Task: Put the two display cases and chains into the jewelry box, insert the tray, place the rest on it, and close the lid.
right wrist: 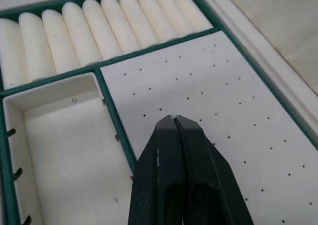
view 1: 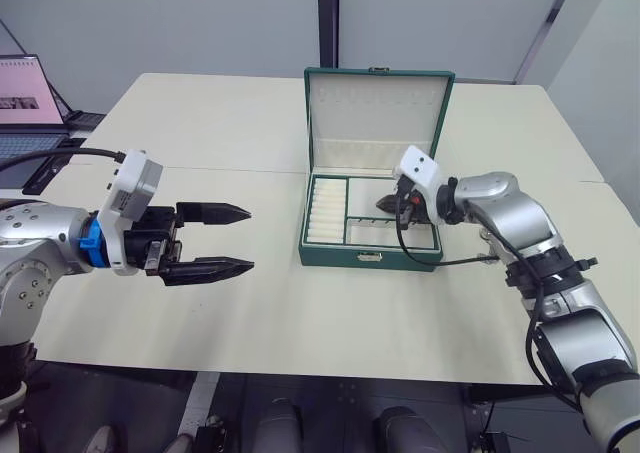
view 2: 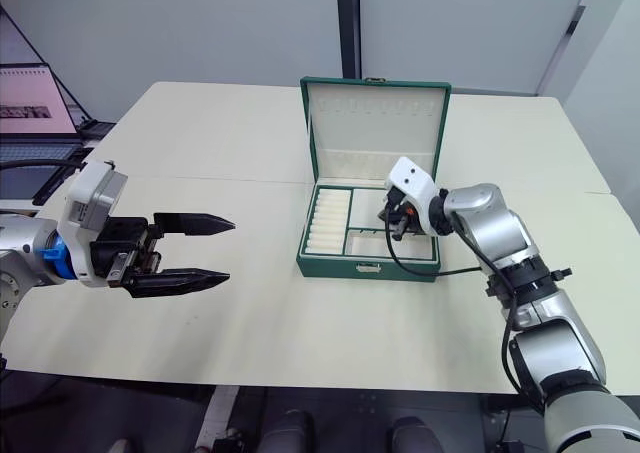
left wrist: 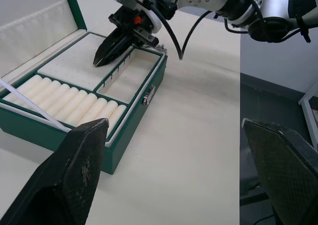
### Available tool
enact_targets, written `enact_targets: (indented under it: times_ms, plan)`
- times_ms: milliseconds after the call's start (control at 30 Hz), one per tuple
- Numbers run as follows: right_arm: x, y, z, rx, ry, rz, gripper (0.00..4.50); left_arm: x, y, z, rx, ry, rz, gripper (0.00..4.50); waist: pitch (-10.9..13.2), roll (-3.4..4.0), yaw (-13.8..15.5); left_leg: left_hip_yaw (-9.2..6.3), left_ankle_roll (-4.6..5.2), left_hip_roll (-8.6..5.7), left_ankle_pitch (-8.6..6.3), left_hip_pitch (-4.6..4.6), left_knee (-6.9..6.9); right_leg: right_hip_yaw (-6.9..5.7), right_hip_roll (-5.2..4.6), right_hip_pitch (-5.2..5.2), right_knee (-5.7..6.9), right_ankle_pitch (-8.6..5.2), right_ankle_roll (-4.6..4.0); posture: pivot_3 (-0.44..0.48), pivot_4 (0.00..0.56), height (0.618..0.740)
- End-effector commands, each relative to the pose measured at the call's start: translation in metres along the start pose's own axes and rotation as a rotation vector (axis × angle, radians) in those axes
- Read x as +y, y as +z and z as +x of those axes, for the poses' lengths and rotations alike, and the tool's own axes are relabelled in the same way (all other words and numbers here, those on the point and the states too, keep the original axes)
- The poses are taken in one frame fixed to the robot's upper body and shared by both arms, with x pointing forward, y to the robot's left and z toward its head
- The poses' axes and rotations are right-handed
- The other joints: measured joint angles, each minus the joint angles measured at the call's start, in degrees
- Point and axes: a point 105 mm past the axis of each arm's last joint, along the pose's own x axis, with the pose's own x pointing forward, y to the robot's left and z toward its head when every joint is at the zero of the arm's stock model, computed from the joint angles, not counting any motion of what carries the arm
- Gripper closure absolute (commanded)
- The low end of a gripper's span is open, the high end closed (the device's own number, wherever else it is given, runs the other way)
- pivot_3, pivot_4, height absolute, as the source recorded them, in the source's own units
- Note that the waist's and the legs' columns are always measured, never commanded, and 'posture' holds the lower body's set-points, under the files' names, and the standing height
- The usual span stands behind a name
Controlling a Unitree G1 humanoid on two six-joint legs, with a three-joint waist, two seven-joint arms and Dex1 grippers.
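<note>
Right claw (right wrist: 175, 123): two smooth black tapered fingers pressed together, empty, tip hovering over the perforated cream panel (right wrist: 233, 111) of the tray (view 1: 345, 216). Tray seated in the jewelry box (view 1: 369, 258): dark green rim, cream lining, a row of rounded ring rolls (right wrist: 94, 29), one plain open compartment (right wrist: 64, 150). Lid (view 1: 377, 113) upright behind, cream-lined. Box sits mid-counter (view 1: 220, 133), matte pale surface. Left claw (view 1: 215, 240): textured black fingers spread wide, empty, well apart from the box, off its left side.

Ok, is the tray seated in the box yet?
Yes: the tray, with ring rolls and compartments, sits level inside the jewelry box under the upright lid. The right tool, shut, hovers over its dotted panel.
</note>
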Motion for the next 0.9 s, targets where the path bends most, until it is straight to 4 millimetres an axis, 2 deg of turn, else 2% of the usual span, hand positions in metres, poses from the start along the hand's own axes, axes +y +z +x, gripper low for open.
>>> enact_targets:
  times_ms: [33, 333, 400, 467, 533, 667, 800, 900]
  plan:
    - [0.003, -0.007, 0.001, 0.011, 0.006, -0.007, 4.48, -0.002, 0.011, -0.003, -0.008, -0.006, 0.049, 0.0, 0.0, 0.0, 0.0, 0.0, 0.0, 0.0, 0.0, 0.0, 0.0, 0.0, 0.0, 0.0, 0.0, 0.0, 0.0, 0.0, 0.15, 0.74]
    - [0.002, -0.004, -0.001, 0.009, -0.004, -0.002, 4.48, -0.003, 0.01, -0.003, -0.005, -0.01, 0.049, 0.0, -0.01, -0.01, 0.01, 0.0, 0.0, 0.0, 0.0, 0.01, 0.0, -0.01, 0.0, 0.01, -0.01, 0.0, 0.0, 0.0, 0.15, 0.74]
    - [-0.003, 0.01, -0.012, -0.023, -0.03, 0.003, 4.48, -0.004, 0.009, -0.003, -0.003, -0.012, 0.048, 0.0, 0.0, 0.0, 0.02, -0.01, 0.0, 0.0, 0.0, 0.01, 0.0, -0.01, 0.0, 0.01, -0.01, 0.0, 0.0, 0.0, 0.15, 0.74]
    - [-0.002, 0.029, -0.039, -0.073, -0.046, 0.016, 4.48, -0.005, 0.007, -0.004, 0.003, -0.011, 0.046, 0.0, 0.03, 0.01, 0.07, 0.0, 0.0, 0.0, 0.0, -0.02, -0.01, 0.0, 0.0, -0.01, -0.01, 0.0, 0.0, 0.0, 0.15, 0.74]
    - [0.009, 0.037, -0.063, -0.091, -0.05, 0.019, 4.48, -0.003, 0.005, -0.005, 0.002, 0.001, 0.052, 0.0, 0.04, 0.01, 0.39, -0.01, -0.01, -0.01, 0.0, -0.13, -0.02, -0.04, -0.02, -0.03, -0.07, 0.0, 0.0, 0.0, 0.15, 0.74]
    - [0.043, 0.03, -0.094, -0.076, -0.036, 0.025, 4.48, 0.0, 0.004, -0.004, -0.014, 0.032, 0.074, 0.0, -0.02, -0.09, 0.63, -0.12, -0.01, 0.0, 0.0, -0.17, -0.1, -0.18, -0.02, 0.07, -0.34, 0.0, 0.0, 0.0, 0.15, 0.74]
    - [0.084, -0.002, -0.124, -0.026, -0.066, 0.077, 4.48, -0.003, 0.001, -0.005, -0.016, 0.01, 0.077, 0.0, -0.03, -0.12, 0.61, -0.11, -0.02, -0.01, -0.01, -0.21, -0.14, -0.14, -0.02, 0.08, -0.38, 0.0, 0.0, 0.0, 0.15, 0.74]
    - [0.109, -0.028, -0.134, 0.018, -0.102, 0.169, 4.48, -0.006, -0.003, -0.005, 0.002, -0.023, 0.086, 0.0, -0.06, -0.16, 0.51, -0.08, -0.02, -0.03, 0.0, -0.21, -0.15, -0.11, -0.02, 0.06, -0.37, 0.0, 0.0, 0.0, 0.15, 0.74]
